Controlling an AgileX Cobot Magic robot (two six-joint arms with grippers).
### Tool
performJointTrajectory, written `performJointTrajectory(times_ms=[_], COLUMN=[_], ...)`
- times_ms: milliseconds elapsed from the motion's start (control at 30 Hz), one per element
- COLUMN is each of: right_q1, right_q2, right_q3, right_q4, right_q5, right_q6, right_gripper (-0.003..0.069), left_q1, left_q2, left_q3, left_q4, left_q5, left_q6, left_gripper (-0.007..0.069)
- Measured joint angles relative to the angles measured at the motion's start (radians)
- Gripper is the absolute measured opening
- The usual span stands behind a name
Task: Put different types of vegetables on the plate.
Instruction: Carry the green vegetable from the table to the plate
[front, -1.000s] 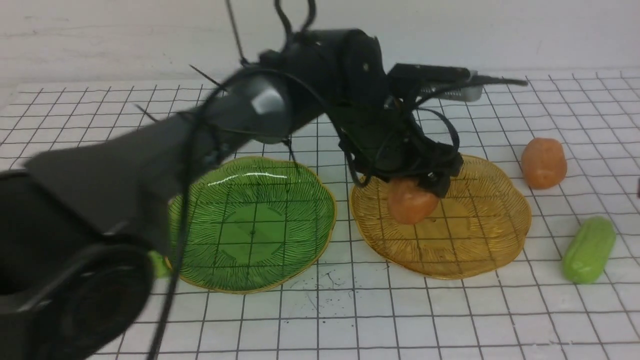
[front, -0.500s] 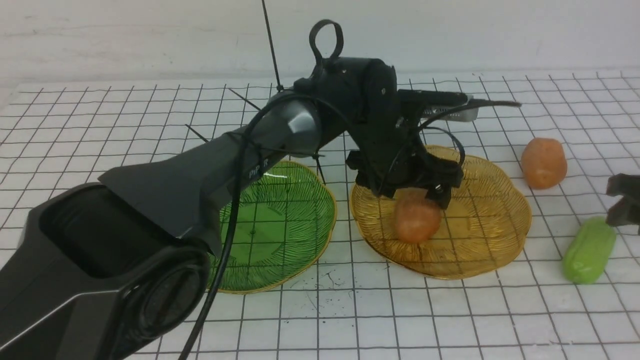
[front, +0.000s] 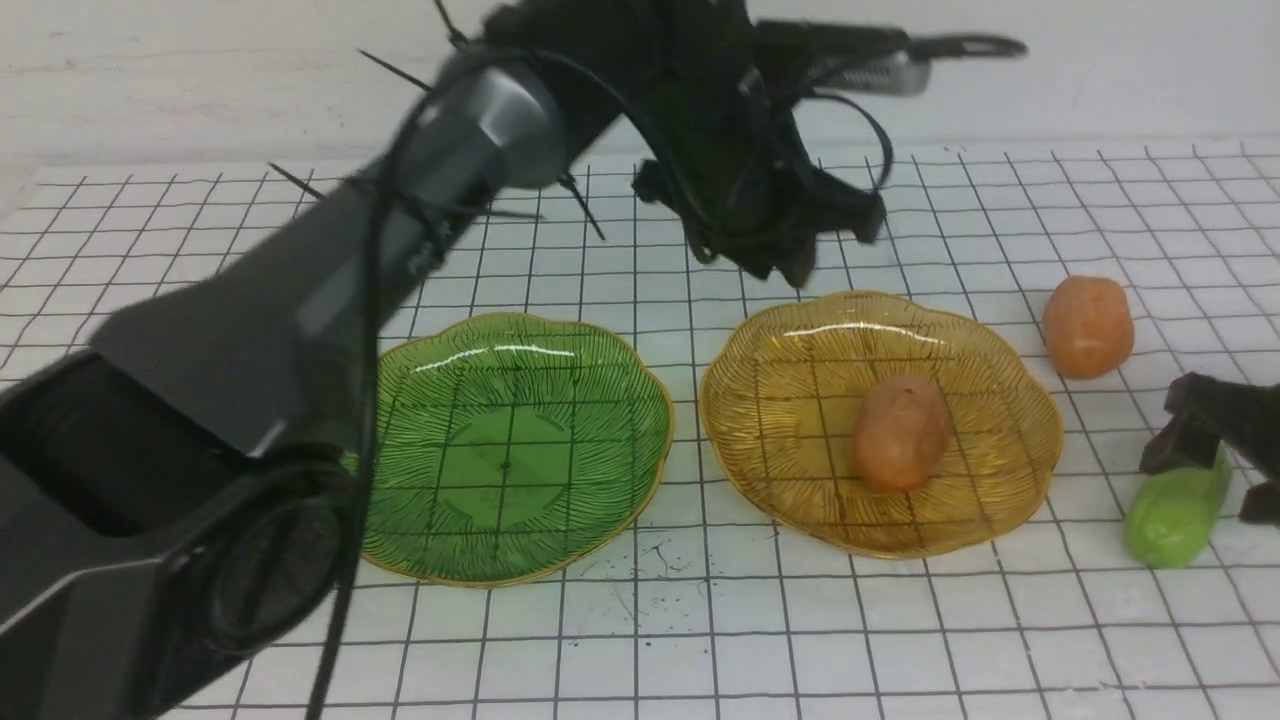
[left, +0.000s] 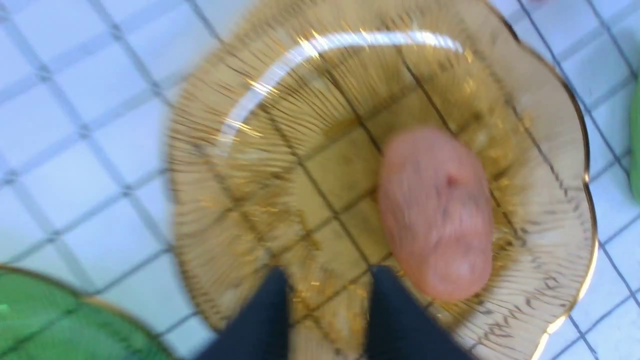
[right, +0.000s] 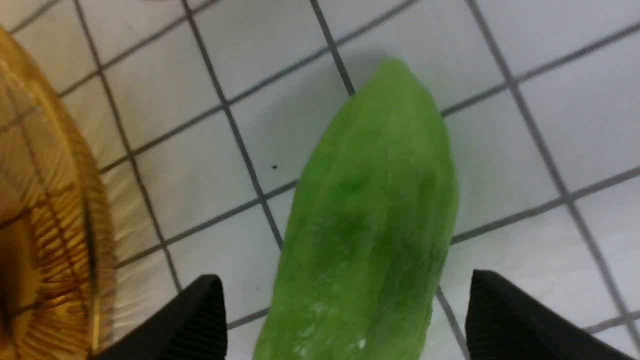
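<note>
An orange-brown potato (front: 900, 432) (left: 436, 215) lies free in the amber plate (front: 760, 340) (left: 225, 200), right of its middle. My left gripper (front: 800, 260) (left: 330, 272) hangs well above the plate's far rim, its jaws only a little apart and empty. Another potato (front: 1087, 325) sits on the table right of the amber plate. A light-green cucumber (front: 1175, 515) (right: 370, 225) lies at the front right. My right gripper (front: 1205, 480) (right: 345, 282) is open, with one finger on each side of the cucumber and a gap to both.
A green plate (front: 420, 400) with nothing in it stands left of the amber one; its rim also shows in the left wrist view (left: 75, 310). The amber plate's rim (right: 60, 225) is close to the cucumber. My left arm (front: 300, 300) crosses the left half of the table.
The left gripper let the potato go, rose away from the amber plate and narrowed. The potato rolled right in the plate. The right gripper came in and opened over the cucumber.
</note>
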Motion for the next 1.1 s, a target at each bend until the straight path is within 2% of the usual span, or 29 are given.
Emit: performJointTrajectory(times_ms=[33, 100, 200, 333, 433, 567, 667, 800, 900, 967, 1100], right_q1=[0.000, 0.000, 0.000, -0.015, -0.019, 0.031, 0.159, 0.442, 0.618, 0.692, 0.749], right_q2=[0.027, 0.049, 0.064, 0.036, -0.063, -0.181, -0.205, -0.123, 0.009, 0.102, 0.218], right_q3=[0.000, 0.000, -0.001, -0.016, -0.050, -0.112, -0.171, -0.300, -0.414, -0.482, -0.560], right_q4=[0.018, 0.024, 0.026, 0.023, 0.022, 0.152, 0.291, 0.455, 0.480, 0.479, 0.476], right_q5=[0.000, 0.000, 0.000, 0.042, 0.127, 0.179, 0.196, 0.201, 0.139, 0.080, 0.062], right_q6=[-0.009, -0.030, -0.097, -0.150, -0.169, -0.211, -0.323, -0.474, -0.492, -0.495, -0.479], right_gripper=[0.0577, 0.0547, 0.0400, 0.0412, 0.0412, 0.0412, 0.0412, 0.0412, 0.0412, 0.0412, 0.0412], left_q1=[0.008, 0.010, 0.013, 0.049, 0.140, 0.321, 0.465, 0.614, 0.652, 0.657, 0.658], left_q2=[-0.029, -0.064, -0.170, -0.331, -0.486, -0.662, -0.751, -0.775, -0.758, -0.743, -0.724], left_q3=[0.015, 0.044, 0.170, 0.383, 0.600, 0.871, 1.024, 1.158, 1.179, 1.179, 1.179], left_q4=[0.003, 0.003, 0.031, 0.077, 0.095, 0.102, 0.055, -0.031, -0.036, -0.036, -0.041], left_q5=[0.003, 0.005, 0.007, 0.008, 0.007, 0.006, -0.034, -0.099, -0.140, -0.162, -0.177], left_q6=[0.003, 0.013, 0.031, 0.010, -0.013, -0.013, -0.012, -0.002, -0.002, -0.001, 0.013], left_gripper=[0.0039, 0.0011, -0.0007, -0.0008, -0.0008, -0.0008, -0.0008, -0.0006, -0.0006, -0.0005, 0.0022])
